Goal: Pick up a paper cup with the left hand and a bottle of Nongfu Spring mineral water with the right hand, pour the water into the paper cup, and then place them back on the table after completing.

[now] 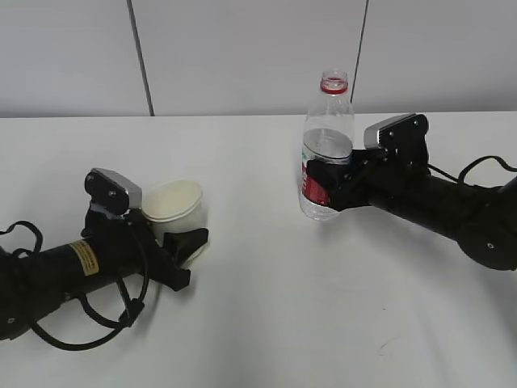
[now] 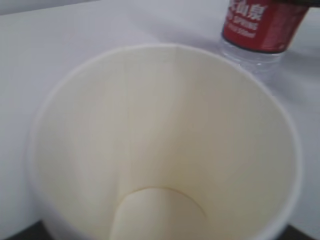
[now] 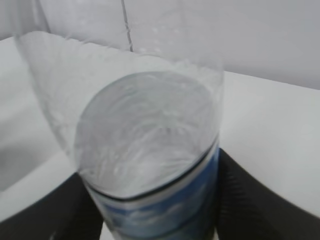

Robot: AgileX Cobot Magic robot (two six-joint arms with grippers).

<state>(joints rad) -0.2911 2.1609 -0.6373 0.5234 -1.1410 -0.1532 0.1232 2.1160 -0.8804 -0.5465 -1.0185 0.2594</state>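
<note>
**Both items gripped, pour not begun**

Left end effector point(image 1: 184, 242) clamps the paper cup point(image 1: 174, 208), mouth up to receive. Right end effector point(image 1: 338, 184) holds the uncapped bottle point(image 1: 327, 145) upright, keeping water point(image 3: 145, 135) in. Both near the desk point(image 1: 283, 323).

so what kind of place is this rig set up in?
Probably a lab or test bench, not a home. A plain white table stands against bare grey wall panels, and the only props are a paper cup and a water bottle, each held by a robot arm.
</note>
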